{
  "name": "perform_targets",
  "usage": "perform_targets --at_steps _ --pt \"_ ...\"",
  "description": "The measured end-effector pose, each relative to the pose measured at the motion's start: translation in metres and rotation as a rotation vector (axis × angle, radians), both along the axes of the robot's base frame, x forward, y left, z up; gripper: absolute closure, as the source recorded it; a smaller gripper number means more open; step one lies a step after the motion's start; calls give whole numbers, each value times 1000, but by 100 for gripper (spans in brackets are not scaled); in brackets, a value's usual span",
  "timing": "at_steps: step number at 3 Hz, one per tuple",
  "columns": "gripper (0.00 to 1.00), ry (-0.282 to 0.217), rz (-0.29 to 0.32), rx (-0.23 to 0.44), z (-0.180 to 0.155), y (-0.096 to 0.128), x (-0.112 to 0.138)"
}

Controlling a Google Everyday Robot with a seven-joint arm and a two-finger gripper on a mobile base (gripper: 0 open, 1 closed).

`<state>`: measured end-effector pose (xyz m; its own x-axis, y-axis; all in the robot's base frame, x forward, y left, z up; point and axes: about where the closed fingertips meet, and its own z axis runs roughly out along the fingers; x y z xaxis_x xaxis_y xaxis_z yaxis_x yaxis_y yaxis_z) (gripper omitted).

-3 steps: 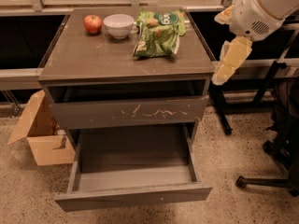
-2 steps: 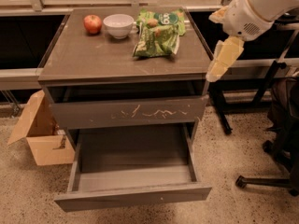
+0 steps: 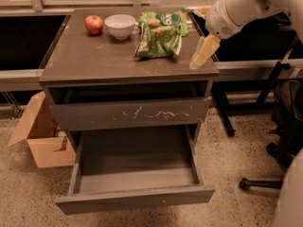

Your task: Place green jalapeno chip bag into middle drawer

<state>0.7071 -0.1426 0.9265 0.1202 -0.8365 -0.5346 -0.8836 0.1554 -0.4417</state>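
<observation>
The green jalapeno chip bag point(image 3: 157, 42) lies on the cabinet top, right of centre, its far end against a second green bag with a round dark logo point(image 3: 166, 19). The middle drawer point(image 3: 135, 200) is pulled out below, with a plain front panel and a bare grey floor. My gripper point(image 3: 202, 55) hangs from the white arm over the right edge of the cabinet top, just right of the jalapeno bag and apart from it. It holds nothing.
A red apple point(image 3: 94, 24) and a white bowl point(image 3: 120, 26) stand at the back of the cabinet top point(image 3: 94, 60). The scratched drawer front point(image 3: 132, 113) is above the open drawer. A cardboard box point(image 3: 40, 136) is on the floor at left; chair legs point(image 3: 265, 181) at right.
My gripper has moved left and down, from beside the cabinet's right side to over the right edge of its top, nearer the green bags. Nothing else has moved.
</observation>
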Motion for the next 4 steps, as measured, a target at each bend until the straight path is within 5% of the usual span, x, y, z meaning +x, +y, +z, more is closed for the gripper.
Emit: perform_targets --at_steps 1,4 --pt "0 -49 8 41 -14 15 42" --pt "0 -74 36 28 -35 54 100"
